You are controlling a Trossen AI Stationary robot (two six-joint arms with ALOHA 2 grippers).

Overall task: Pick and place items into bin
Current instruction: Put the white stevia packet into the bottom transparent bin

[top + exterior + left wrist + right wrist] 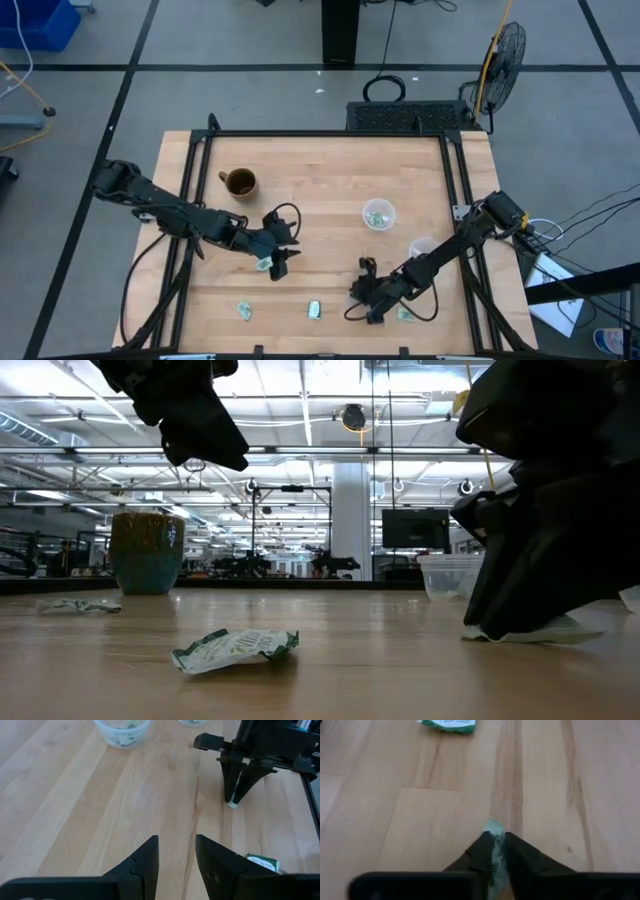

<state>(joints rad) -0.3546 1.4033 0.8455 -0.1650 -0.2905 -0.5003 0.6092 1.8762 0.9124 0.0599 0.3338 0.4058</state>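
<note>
Small pale green-and-white packets lie flat on the wooden table: one [263, 264] beside my left gripper [280, 257], two [243, 310] [314, 310] near the near edge, and one [405, 314] by my right arm. My left gripper [176, 855] is open and hovers above bare wood, with a packet [262, 863] just outside one finger. My right gripper [495, 845] is down at the table near the near edge, shut on a packet [494, 827]. A clear bin [378, 214] holding packets stands far of it. My right gripper pinches a pale green packet between its two fingers, which point down at the table. The packet's edge [493, 826] sticks out just past the fingertips [482, 845]. In the left wrist view its lower end [232, 805] sits at the wood; whether it is lifted clear, I cannot tell.
A brown mug [239, 183] stands on the far left part of the table. A second clear cup [424, 247] stands close to my right arm. Black rails [460, 190] run along the table's sides. Bare wood lies between the two grippers.
</note>
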